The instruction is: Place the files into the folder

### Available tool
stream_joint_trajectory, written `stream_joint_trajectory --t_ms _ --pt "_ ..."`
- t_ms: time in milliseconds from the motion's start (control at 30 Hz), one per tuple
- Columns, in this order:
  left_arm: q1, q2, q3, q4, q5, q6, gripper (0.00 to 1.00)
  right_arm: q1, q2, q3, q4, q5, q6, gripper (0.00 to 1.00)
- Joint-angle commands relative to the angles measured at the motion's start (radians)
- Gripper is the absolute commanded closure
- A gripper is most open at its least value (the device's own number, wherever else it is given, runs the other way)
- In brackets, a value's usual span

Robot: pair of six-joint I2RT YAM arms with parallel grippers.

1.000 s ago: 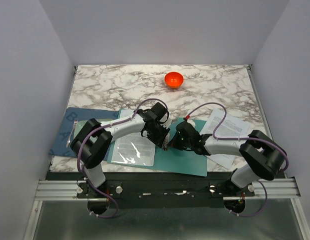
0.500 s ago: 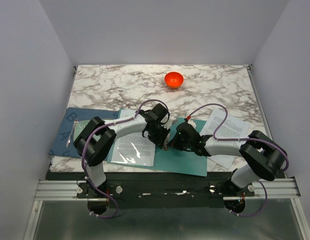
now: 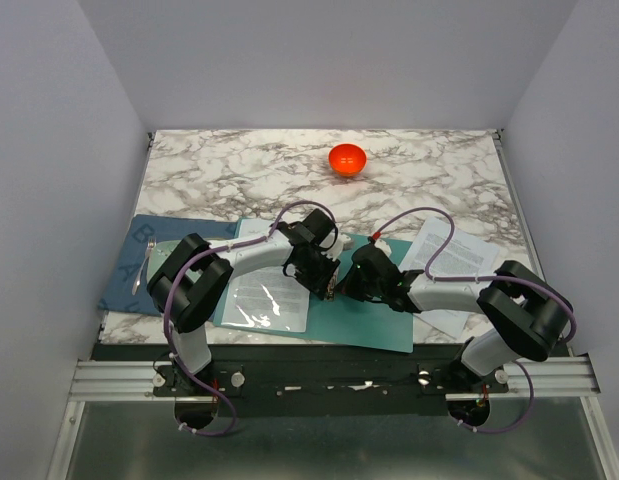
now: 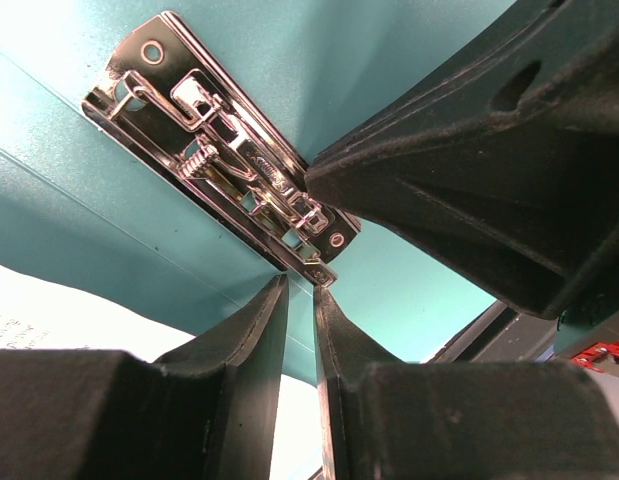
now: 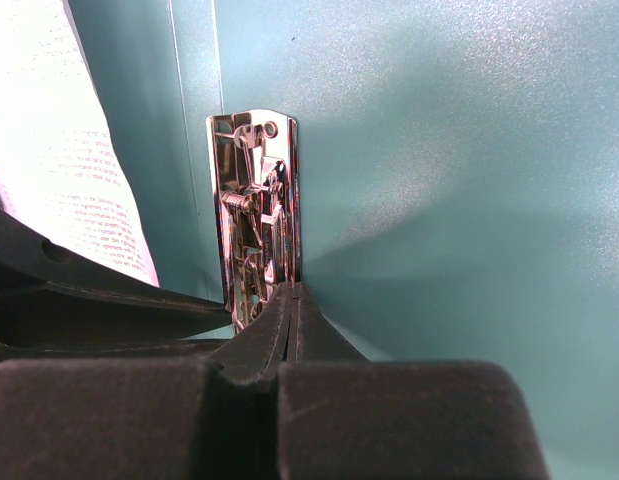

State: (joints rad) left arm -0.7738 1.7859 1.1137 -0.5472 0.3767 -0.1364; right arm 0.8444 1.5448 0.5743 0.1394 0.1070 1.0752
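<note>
The teal folder (image 3: 374,320) lies open at the table's front. Its metal clip (image 3: 334,287) sits on the spine, and it also shows in the left wrist view (image 4: 229,170) and the right wrist view (image 5: 254,220). One printed sheet (image 3: 261,292) lies in the left pocket. The other files (image 3: 459,265) lie to the right, partly under my right arm. My left gripper (image 3: 327,282) (image 4: 301,285) is almost shut, with a thin empty gap, and its tips are at the clip's near end. My right gripper (image 3: 347,288) (image 5: 294,288) is shut and empty, with its tips against the clip's edge.
An orange bowl (image 3: 347,158) stands at the back. A dark blue cloth mat (image 3: 139,255) with a pale plate (image 3: 157,258) lies at the left, partly under my left arm. The two grippers nearly touch over the spine.
The left gripper has crept slightly lower at the clip. The folder and the papers have not moved.
</note>
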Motion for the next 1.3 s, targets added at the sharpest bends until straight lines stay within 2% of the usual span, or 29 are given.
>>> stream_joint_trajectory --t_ms 0,300,1267 --pt "-0.002 -0.040 -0.006 0.007 0.036 0.008 0.71 0.013 0.095 -0.090 -0.259 0.045 -0.029 0.99" --pt "-0.002 -0.037 -0.003 0.016 0.022 0.004 0.71 0.013 0.098 -0.093 -0.250 0.040 -0.026 0.99" --pt "-0.013 0.127 0.064 0.018 -0.051 0.009 0.71 0.015 0.087 -0.151 -0.207 0.014 -0.015 0.99"
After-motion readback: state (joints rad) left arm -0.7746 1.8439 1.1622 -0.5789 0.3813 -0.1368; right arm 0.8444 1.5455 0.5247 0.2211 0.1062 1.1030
